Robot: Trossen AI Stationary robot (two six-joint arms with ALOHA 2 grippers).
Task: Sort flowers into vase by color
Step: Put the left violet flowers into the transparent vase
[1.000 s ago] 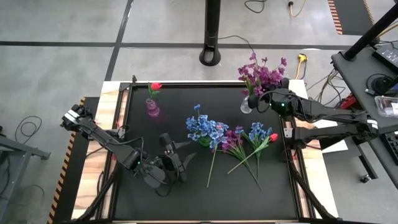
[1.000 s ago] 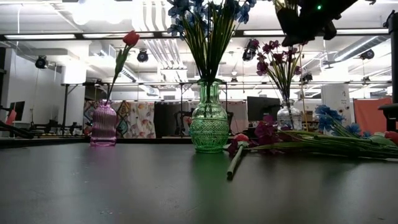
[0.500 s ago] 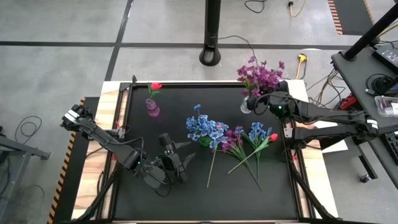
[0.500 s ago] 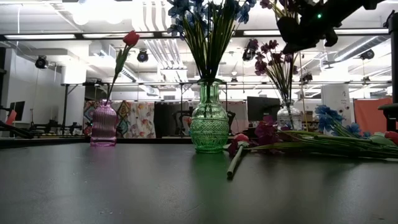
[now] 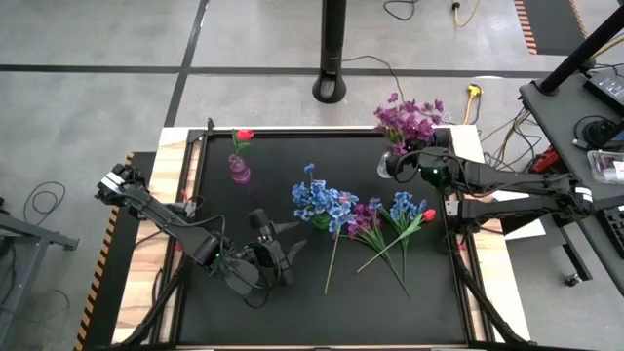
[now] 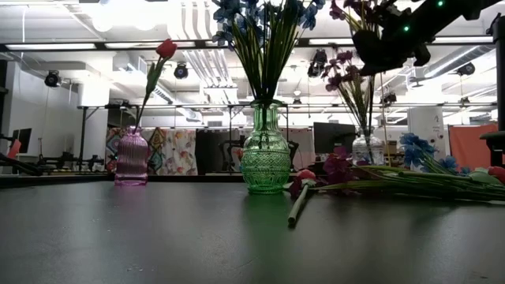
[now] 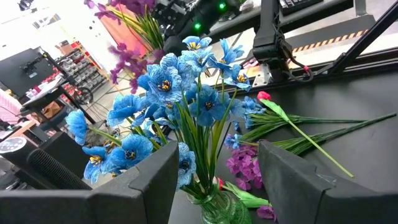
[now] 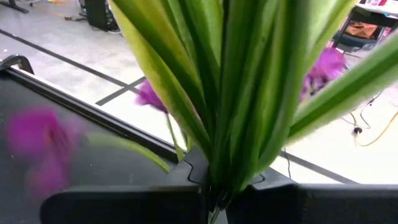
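The left gripper waited near the front edge of the worktop, left of centre, its fingers spread wide and holding nothing; it had not moved in the last second. Just beyond it, mid-table, the green vase held the blue blooms. To its right lay the loose flowers on the mat: purple sprays, blue clusters and a red tulip, unchanged. Near the far left corner the pink vase held one red tulip. At the far right corner the right gripper was closed on the stems of the purple bunch standing in the clear vase. Over the last second that gripper had shifted slightly toward the table's middle, and the purple blooms had swung a little the same way.
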